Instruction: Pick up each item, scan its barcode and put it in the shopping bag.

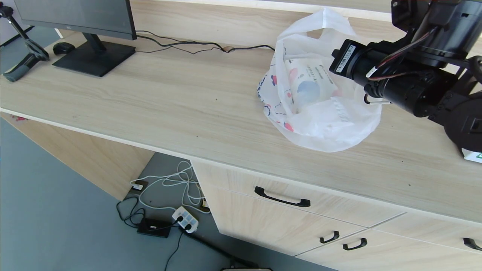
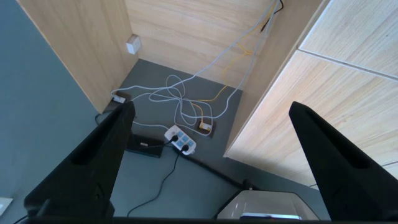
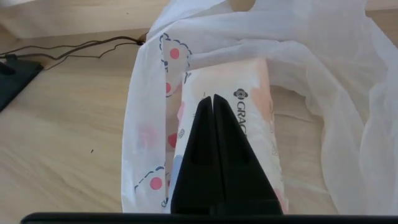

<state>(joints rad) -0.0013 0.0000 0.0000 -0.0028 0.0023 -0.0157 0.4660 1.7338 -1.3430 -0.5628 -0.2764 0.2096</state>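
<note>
A white plastic shopping bag (image 1: 320,120) with red and blue prints lies open on the wooden counter (image 1: 169,98). Inside it rests a pale pink soft package (image 1: 310,84). In the right wrist view my right gripper (image 3: 213,99) is shut with nothing between its fingers, held just above the package (image 3: 252,81) inside the bag (image 3: 348,81). My left gripper (image 2: 211,104) hangs below the counter edge over the floor, open wide and holding nothing.
A monitor (image 1: 75,15), a mouse (image 1: 63,47) and a black handheld device on a stand (image 1: 26,56) stand at the counter's far left, with cables (image 1: 188,45) along the back. Drawers with black handles (image 1: 282,197) are below; a power strip (image 2: 179,138) lies on the floor.
</note>
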